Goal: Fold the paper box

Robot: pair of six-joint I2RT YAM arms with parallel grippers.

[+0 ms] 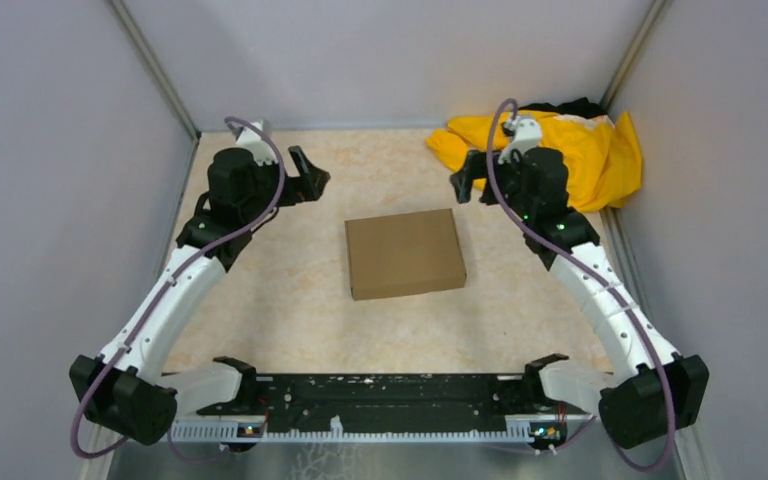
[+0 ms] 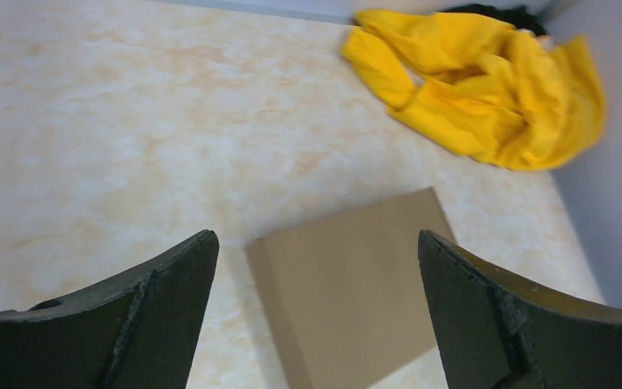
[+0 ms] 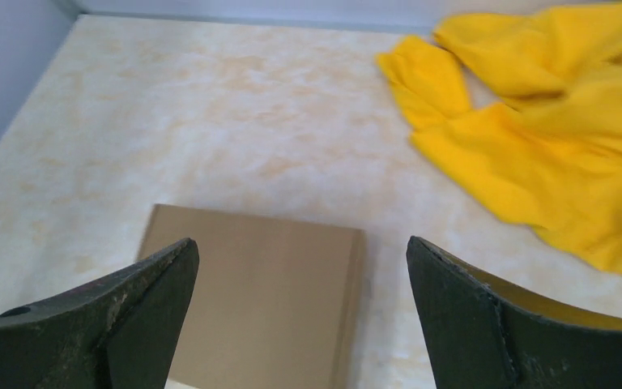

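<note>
While both arms are standing braced over the table, their bases are sitting at the near edge, one at each end of a black mounting rail (image 1: 380, 400), with a strip of bare grey metal (image 1: 360, 465) showing just in front of it. The left arm (image 1: 165, 300) and the right arm (image 1: 600, 290) are each reaching forward from an elbow set out to the side.

The tabletop (image 1: 280, 320) is showing a cream, marbled finish with pale orange clouding, matte and flat. The paper box (image 1: 405, 253) is lying flat at about the middle of that surface, between the two arms and touching neither. It is plain brown cardboard, closed up into a shallow rectangle and turned slightly off square to the table edges.

Farther back, the left gripper (image 2: 316, 239) is hanging above the table to the box's far left, its jaws spread wide and gripping nothing. The right gripper (image 3: 302, 243) is mirroring it on the far right, jaws equally wide and empty.

Beyond the right gripper, a crumpled yellow garment (image 1: 585, 150) is lying heaped in the far right corner, with something black (image 1: 575, 105) peeking out behind it. Plain grey walls (image 1: 390, 60) are closing the table in on three sides, with metal posts (image 1: 155, 65) running up the far corners.
</note>
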